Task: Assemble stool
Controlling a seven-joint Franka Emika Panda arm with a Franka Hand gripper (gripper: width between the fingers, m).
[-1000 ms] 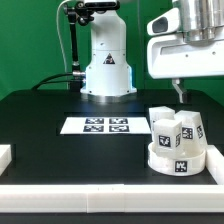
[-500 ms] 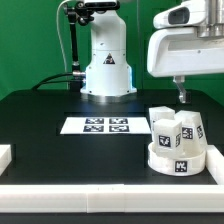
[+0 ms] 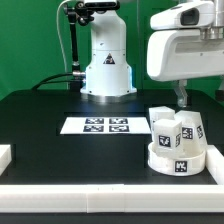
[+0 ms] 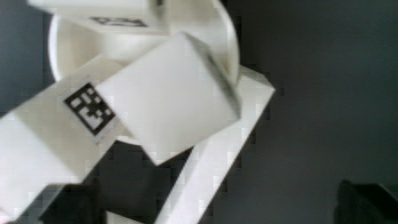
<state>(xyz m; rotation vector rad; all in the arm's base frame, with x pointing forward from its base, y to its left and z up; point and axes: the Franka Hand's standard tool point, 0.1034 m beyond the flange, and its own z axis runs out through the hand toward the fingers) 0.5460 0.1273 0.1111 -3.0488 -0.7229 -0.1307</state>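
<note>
Gripper (image 3: 181, 95) fingers are standing apart, holding nothing, hovering just above the white stool legs (image 3: 177, 129), which are sitting inside the round seat (image 3: 178, 157) directly below it.

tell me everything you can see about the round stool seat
The seat is a low, round, ring-like piece that looks like white plastic, with a black-and-white square tag on its side. It lies flat on the black table at the exterior view's right. Small white tagged legs are piled on it, touching it.
</note>
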